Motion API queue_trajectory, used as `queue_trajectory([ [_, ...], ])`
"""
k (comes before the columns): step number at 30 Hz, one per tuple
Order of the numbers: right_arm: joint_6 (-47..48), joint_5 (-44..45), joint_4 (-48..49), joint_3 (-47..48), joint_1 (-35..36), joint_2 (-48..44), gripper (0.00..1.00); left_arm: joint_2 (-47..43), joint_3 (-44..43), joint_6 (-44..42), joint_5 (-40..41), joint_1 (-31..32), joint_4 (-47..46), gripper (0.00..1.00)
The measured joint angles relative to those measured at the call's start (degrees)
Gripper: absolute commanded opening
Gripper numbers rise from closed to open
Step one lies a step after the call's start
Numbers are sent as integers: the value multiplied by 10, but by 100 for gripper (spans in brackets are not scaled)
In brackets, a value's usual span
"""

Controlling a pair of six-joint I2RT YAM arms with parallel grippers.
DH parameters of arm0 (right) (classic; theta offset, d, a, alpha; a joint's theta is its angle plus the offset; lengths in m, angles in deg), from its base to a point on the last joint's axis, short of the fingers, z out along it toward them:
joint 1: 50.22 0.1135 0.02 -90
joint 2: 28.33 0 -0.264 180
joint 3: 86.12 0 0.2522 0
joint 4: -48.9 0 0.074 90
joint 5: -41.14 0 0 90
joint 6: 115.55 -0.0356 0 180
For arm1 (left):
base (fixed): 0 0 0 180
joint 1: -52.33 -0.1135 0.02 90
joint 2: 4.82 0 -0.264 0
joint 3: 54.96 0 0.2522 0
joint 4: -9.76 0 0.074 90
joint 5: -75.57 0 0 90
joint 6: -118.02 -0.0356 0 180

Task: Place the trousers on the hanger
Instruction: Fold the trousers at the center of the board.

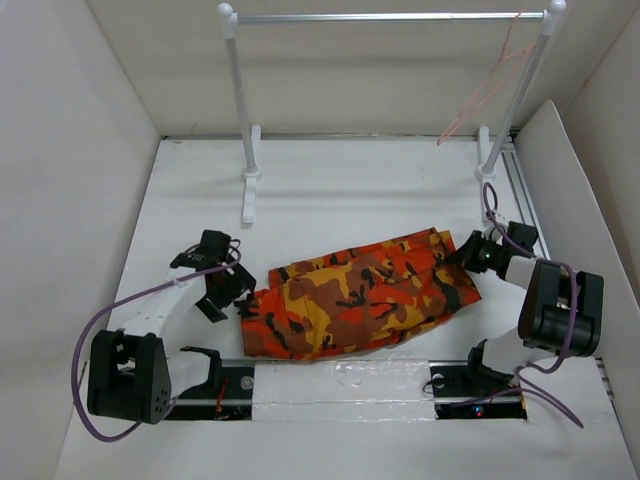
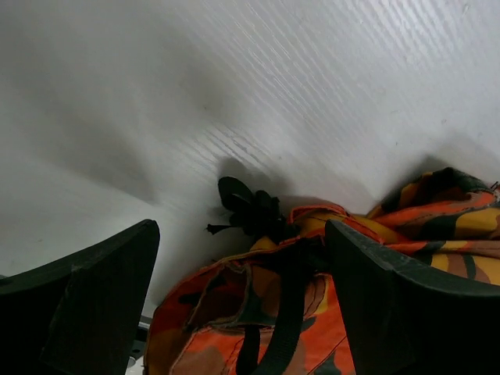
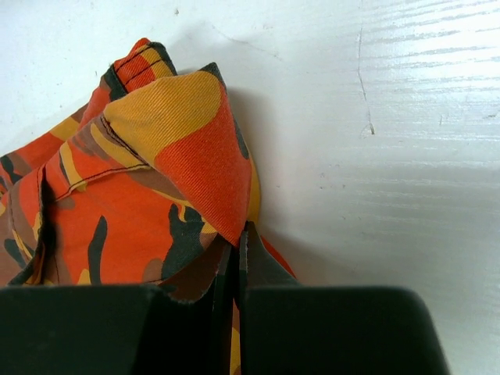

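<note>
One rail (image 1: 385,17): silver bar on two white posts, at 12 o'clock on the white table (image 1: 340,190).
One hanger (image 1: 490,85): thin pale-pink wire, hooked tilted at the rail's 1 o'clock end.
One trousers (image 1: 365,295): woven camouflage cloth, folded flat mid-table.
Left gripper (image 1: 222,290), at 9 o'clock: spread, the cloth's end between its fingers.
Right gripper (image 1: 462,252), at 3 o'clock: pressed together, pinching a cloth fold.
</note>
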Motion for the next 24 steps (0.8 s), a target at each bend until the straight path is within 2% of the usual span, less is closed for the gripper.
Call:
queue_trajectory([
  [9,9,-17,5,7,-2,13,0,-5,53,19,-99,0,-70,80],
  [13,13,-19,7,8,-2,14,0,-16,71,37,-121,0,-105,58],
  [16,15,-20,7,9,-2,16,0,-16,89,52,-137,-1,-140,23],
  [17,15,-20,7,9,-2,16,0,-16,97,55,-143,-1,-154,0],
  [21,15,-20,7,10,-2,16,0,-17,108,52,-156,-1,-180,0],
  [24,15,-20,8,10,-2,16,0,-18,70,39,-143,-1,-141,0],
])
